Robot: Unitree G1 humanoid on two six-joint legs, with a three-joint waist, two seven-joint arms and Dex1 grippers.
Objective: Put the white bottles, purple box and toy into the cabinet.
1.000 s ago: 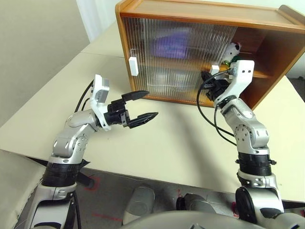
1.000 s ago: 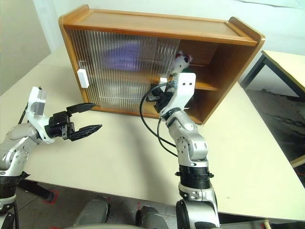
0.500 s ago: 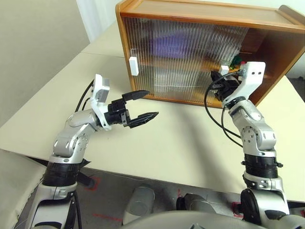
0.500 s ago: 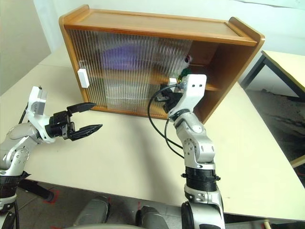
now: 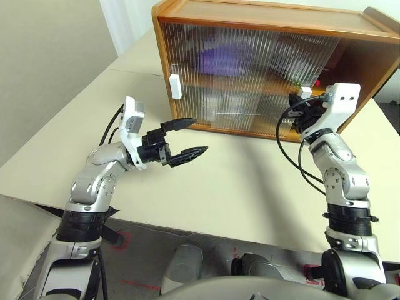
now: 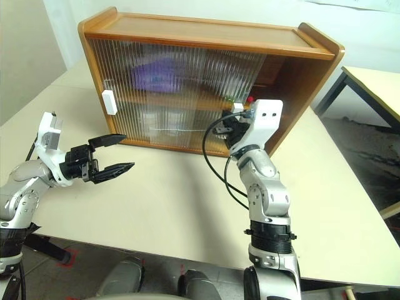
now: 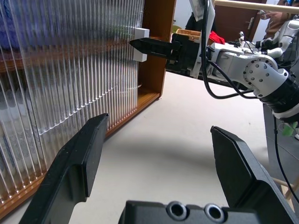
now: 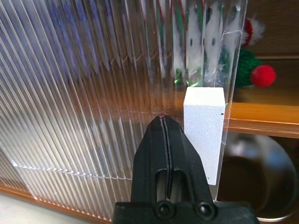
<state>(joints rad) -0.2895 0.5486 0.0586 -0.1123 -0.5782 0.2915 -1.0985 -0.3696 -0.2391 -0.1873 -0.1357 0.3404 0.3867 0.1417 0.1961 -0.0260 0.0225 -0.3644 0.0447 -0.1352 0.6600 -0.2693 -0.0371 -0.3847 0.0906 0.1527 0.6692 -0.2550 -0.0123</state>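
Cabinet [image 5: 262, 19], low wooden, two ribbed translucent sliding doors, on beige table [image 5: 237, 187] | right gripper [image 8: 164, 122], fingers pressed together, tip beside white rectangular handle [image 8: 202, 130] of right door | left gripper [image 5: 187, 137], fingers spread wide, empty, above table | toy [image 8: 250, 63], plush, green hat with red pompom, on inner shelf past door edge | purple box [image 5: 219, 59], blurred behind glass.

Bright, even daylight; soft arm shadows on the pale beige tabletop [image 5: 250, 187]. Glare streaks on the ribbed translucent sliding doors [image 8: 93, 93] blur contents behind. Head views sharp w/ slight edge warp.
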